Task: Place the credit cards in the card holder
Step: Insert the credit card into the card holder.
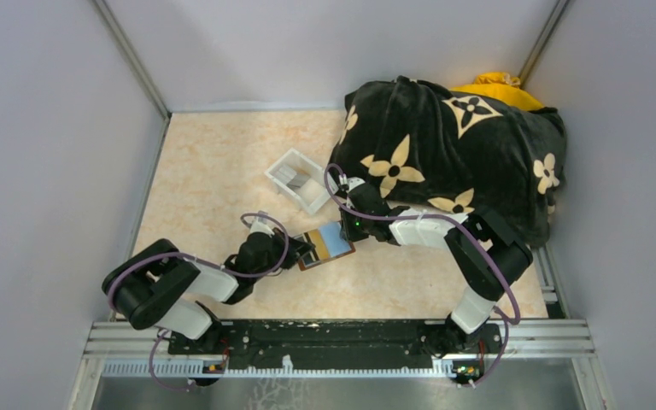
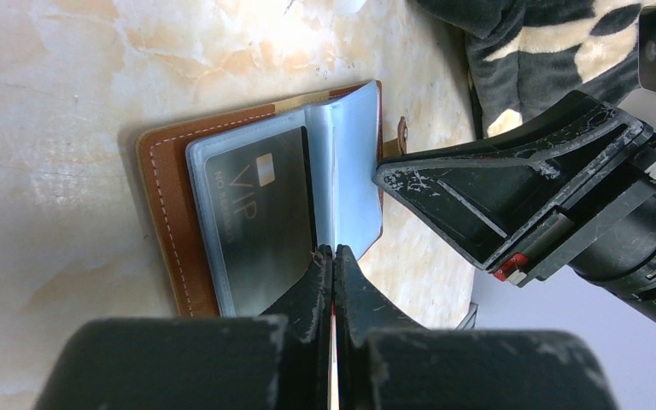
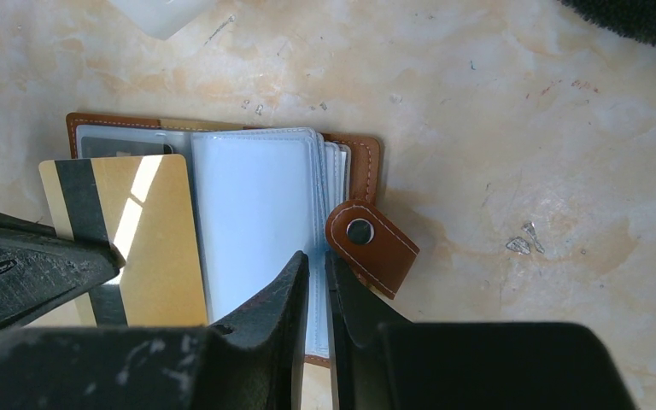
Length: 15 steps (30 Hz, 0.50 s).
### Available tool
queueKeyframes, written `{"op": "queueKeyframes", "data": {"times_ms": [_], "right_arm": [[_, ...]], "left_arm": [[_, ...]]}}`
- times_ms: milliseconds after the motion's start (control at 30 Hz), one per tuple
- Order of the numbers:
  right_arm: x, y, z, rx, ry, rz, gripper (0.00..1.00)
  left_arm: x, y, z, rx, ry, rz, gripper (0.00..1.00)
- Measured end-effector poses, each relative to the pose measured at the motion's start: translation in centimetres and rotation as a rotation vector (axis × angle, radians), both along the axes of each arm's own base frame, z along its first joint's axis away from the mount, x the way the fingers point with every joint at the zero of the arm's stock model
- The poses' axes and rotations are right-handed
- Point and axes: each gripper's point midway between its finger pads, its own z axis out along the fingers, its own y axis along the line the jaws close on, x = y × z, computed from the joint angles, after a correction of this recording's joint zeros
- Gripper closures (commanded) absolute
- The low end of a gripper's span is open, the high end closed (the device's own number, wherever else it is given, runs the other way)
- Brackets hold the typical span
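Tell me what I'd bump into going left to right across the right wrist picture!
the gold card with a black stripe → the card holder's clear sleeves → its brown snap tab → bare marbled table

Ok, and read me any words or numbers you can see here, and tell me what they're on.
"VIP": on the dark card in the card holder.
"NO" plus a small string beside it, same card: too blurred to read.
On the gold card: no text visible.
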Motion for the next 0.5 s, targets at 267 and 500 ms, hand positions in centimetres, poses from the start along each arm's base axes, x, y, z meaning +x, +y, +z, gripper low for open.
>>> {"op": "queueKeyframes", "data": {"times_ms": [267, 500], "right_arm": [[0.0, 0.0, 0.0, 0.0, 0.0, 0.0, 0.86], [0.0, -0.01, -0.01, -0.001, 0.0, 0.0, 0.86]], "left_arm": [[0.08, 0.15, -0.37, -0.011, 0.006, 0.016, 1.0], [0.01, 0.18, -0.9, -0.038, 0.012, 0.027, 1.0]]}}
